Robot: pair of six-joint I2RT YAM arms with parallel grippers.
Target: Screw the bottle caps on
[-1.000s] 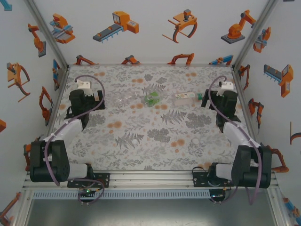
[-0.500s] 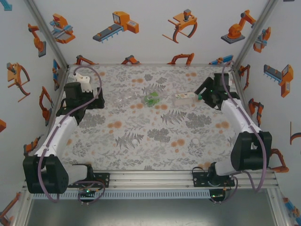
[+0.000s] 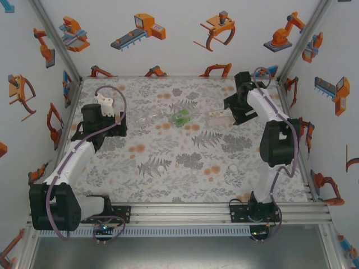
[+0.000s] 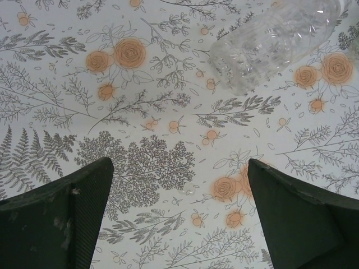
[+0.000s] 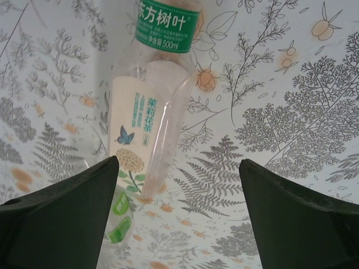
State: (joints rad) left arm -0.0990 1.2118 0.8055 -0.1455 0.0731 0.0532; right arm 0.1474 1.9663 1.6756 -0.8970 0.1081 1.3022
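**Right arm swings in over the labelled bottle, both pincers wide**

And the right arm has moved! A second ago it already reached up the right side of the overhead view, its gripper a little further right. Now it stretches up toward the top right corner, and the right gripper (image 3: pixel 231 112) hangs just beside the right end of the clear plastic bottle with the whitish label (image 3: pixel 219 116). From the right wrist, that bottle (image 5: pixel 148 129) lies on its side, running from top centre down to the lower left, close against the left-hand finger (image 5: pixel 61 218). The jaws stand well apart with nothing clamped; whether finger and bottle touch, I cannot tell.

Over on the left, the left gripper (image 3: pixel 116 126) has drifted a little from where it was half a second ago. Its jaws are spread wide too. Its wrist view shows the ribbed end of the slim clear plastic bottle (image 4: pixel 272 39) in the upper right of the frame, apart from both fingers.

Nothing on the floral-printed table (image 3: pixel 185 188) has budged. The slim bottle (image 3: pixel 147 119), the green-tinted plastic bottle (image 3: pixel 180 116) and the labelled bottle keep their row across the upper middle, all lying down. The small round white plastic cap (image 3: pixel 161 167) sits loose lower down, well apart from the bottles.
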